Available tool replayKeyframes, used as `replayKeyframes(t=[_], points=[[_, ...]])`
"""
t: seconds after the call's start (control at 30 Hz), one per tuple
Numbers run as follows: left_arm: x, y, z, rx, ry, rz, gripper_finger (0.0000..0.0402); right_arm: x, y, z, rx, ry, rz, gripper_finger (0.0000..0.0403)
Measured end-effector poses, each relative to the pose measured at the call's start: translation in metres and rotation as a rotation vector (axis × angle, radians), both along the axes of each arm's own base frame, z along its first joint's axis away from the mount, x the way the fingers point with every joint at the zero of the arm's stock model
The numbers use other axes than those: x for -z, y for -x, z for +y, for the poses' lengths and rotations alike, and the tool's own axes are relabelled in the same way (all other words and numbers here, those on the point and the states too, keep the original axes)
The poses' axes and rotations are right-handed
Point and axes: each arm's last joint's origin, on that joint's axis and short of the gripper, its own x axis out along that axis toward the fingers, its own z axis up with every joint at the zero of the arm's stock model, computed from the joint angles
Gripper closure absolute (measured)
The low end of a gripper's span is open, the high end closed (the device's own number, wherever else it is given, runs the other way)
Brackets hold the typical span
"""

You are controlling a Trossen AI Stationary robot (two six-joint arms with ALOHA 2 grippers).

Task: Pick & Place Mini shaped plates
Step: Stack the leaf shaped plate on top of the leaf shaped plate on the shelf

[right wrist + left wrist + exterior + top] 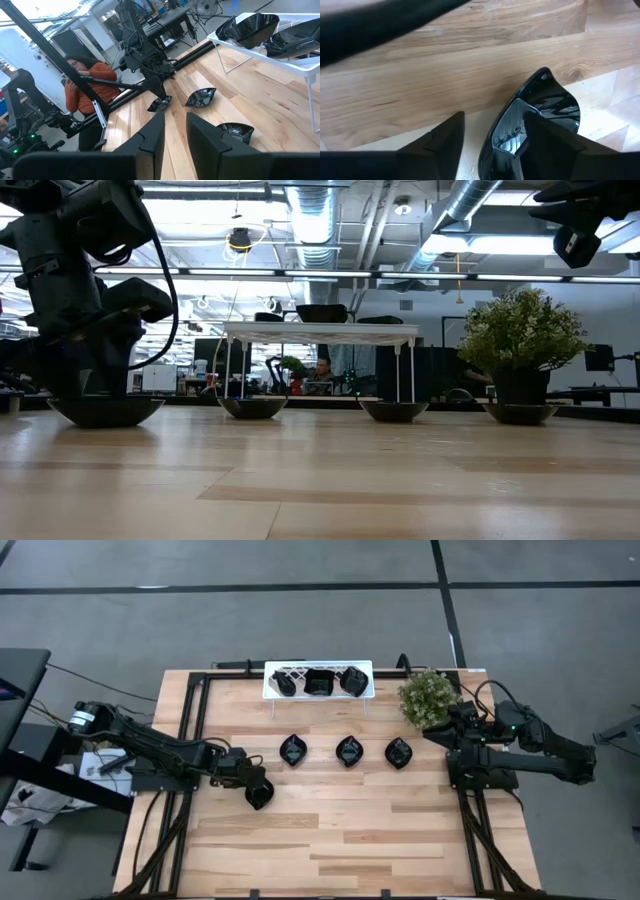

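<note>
One mini shaped plate (261, 794), glossy black and teardrop-shaped, rests on the wood table near its left side. My left gripper (495, 115) points down over it, open. One finger (547, 142) stands over the plate's hollow and the other (445, 145) outside its rim with a gap. Three more plates (293, 751) (349, 751) (399, 752) lie in a row mid-table. Three others sit on the white rack (318, 692) at the far edge. My right gripper (438, 732) hangs raised at the right, slightly open and holding nothing. My left gripper straddles the near rim (492, 137) of the plate from above, one finger inside the hollow and one outside. The outer finger stands clear of the rim. Whether the inner finger touches the plate I cannot tell. The plate sits flat on the table (105, 412).
A potted plant (428, 697) stands at the far right, close to my right gripper. Black frame rails (190, 730) run along both table sides. A person in an orange top (87, 82) sits beyond the table's left side. Bare wood lies along the near half (340, 840).
</note>
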Motion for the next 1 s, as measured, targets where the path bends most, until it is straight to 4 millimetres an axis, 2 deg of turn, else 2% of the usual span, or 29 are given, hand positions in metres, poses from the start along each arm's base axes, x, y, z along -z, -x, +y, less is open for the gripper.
replayKeyframes(t=[0.43,0.57,0.87,1.0], points=[[-0.001,-0.001,0.000,0.004,0.002,-0.012,0.0341,0.000,0.000,0.000,0.000,0.000,0.000,0.0328],[-0.006,-0.001,-0.001,0.037,0.002,-0.057,0.0386,0.000,0.000,0.000,0.000,0.001,-0.003,0.0328],[-0.029,0.000,0.004,0.009,-0.095,-0.226,0.0395,-0.001,0.000,0.000,0.001,0.001,-0.006,0.0328],[-0.045,-0.006,0.005,0.032,-0.185,-0.401,0.0395,-0.001,0.000,0.000,0.001,-0.003,-0.010,0.0328]])
